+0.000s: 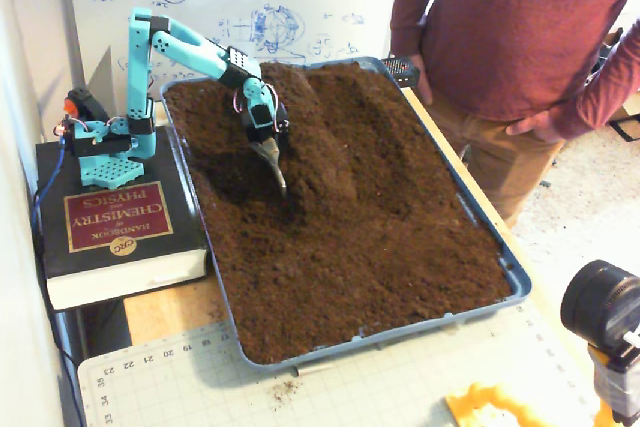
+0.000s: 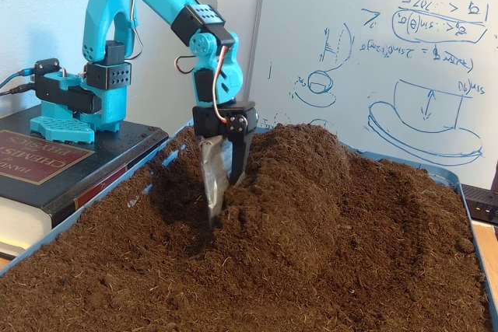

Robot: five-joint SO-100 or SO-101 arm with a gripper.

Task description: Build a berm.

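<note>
**Berm in the soil tray, scoop tip buried at its flank**

Berm (image 2: pixel 299 180) is the landmark: a rounded ridge of loose dark brown soil running lengthwise in the blue tray (image 1: pixel 512 277), toward the tray's far half and nearer the arm's side. In a fixed view from above it shows as a raised ridge (image 1: pixel 320 137) with sloping sides.

Nearest the camera in the low fixed view, flatter soil (image 2: pixel 156 285) fills the tray in front of the berm.

Metal scoop (image 2: pixel 212 180) stands close to upright, tip sunk in the soil, touching the berm's flank on the side facing the arm's base. A dark hollow (image 1: pixel 232 179) lies just beside it, on the side away from the ridge.

Gripper (image 2: pixel 222 162) points downward with the scoop fixed at its end; whether its jaws are apart or together I cannot tell.

Teal arm (image 1: pixel 190 49) reaches over the tray edge from its base on a thick book (image 1: pixel 112 232).

Beyond the berm: whiteboard (image 2: pixel 389 68) with blue sketches. A person in a red shirt (image 1: pixel 520 27) stands at the tray's far side from the arm.
</note>
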